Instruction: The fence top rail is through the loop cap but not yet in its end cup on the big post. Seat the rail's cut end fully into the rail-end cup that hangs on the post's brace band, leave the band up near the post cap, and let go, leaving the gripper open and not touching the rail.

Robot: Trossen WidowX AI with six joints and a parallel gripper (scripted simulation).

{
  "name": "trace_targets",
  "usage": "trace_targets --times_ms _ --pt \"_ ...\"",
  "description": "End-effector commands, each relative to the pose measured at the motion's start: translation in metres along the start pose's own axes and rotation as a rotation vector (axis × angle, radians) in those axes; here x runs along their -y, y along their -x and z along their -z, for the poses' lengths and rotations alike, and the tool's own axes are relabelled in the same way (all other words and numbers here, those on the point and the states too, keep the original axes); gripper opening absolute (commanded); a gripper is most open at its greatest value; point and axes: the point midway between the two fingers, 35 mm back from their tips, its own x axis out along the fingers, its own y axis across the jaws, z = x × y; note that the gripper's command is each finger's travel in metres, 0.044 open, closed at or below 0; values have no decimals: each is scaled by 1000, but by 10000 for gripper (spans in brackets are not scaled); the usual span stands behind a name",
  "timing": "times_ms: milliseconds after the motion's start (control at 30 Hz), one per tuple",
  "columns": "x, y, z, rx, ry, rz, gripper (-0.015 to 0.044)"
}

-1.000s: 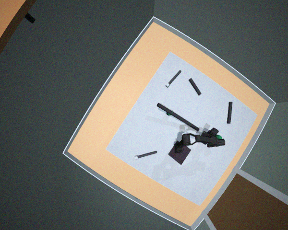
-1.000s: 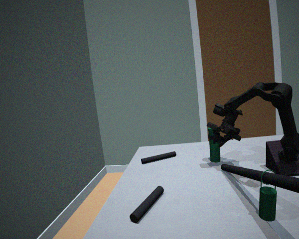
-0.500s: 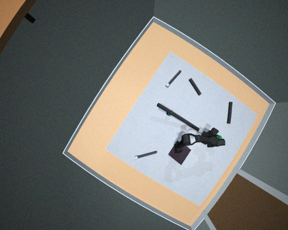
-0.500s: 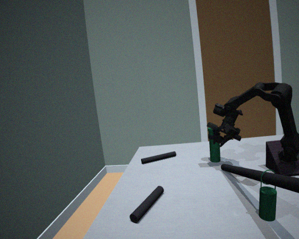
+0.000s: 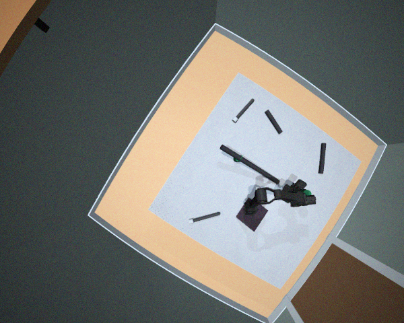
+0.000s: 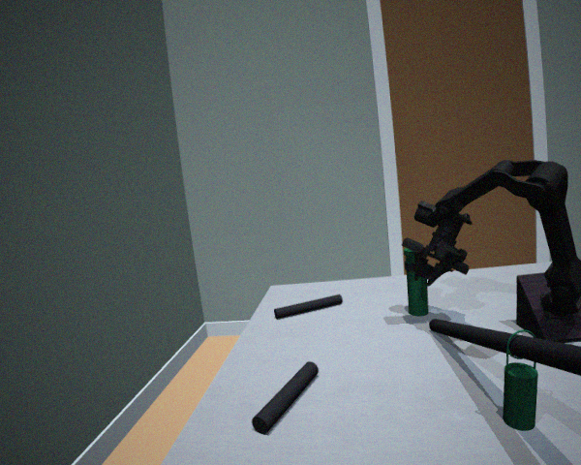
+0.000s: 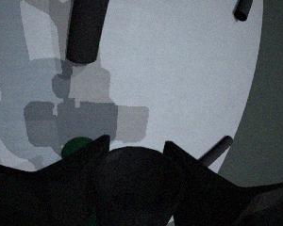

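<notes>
The long dark rail (image 5: 258, 167) (image 6: 491, 336) (image 7: 87, 30) passes through the thin green loop above the short green post (image 6: 520, 397). Its near end lies apart from the tall green post (image 5: 307, 192) (image 6: 417, 297) (image 7: 76, 145). My gripper (image 6: 426, 274) (image 7: 137, 144) is beside the upper part of the tall post, above and away from the rail. Its fingers are closed on a dark round piece (image 7: 137, 174), which may be the rail-end cup; its shape is too dark to be sure. The brace band cannot be made out behind the gripper.
Short dark cylinders (image 5: 273, 121) (image 5: 322, 158) (image 6: 308, 306) (image 6: 286, 397) lie on the table. Two thinner rods (image 5: 244, 110) (image 5: 205, 217) with pale ends lie farther out. The arm's dark base (image 5: 252, 217) (image 6: 531, 305) stands beyond the rail in the exterior view.
</notes>
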Motion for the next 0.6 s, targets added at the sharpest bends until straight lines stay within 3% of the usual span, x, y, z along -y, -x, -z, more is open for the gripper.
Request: trace_targets --times_ms 0,300,567 --pt "0 0 0 0 0 0 210" --pt "11 17 -18 -1 -4 1 440" --pt "20 34 -40 -2 -8 2 440"
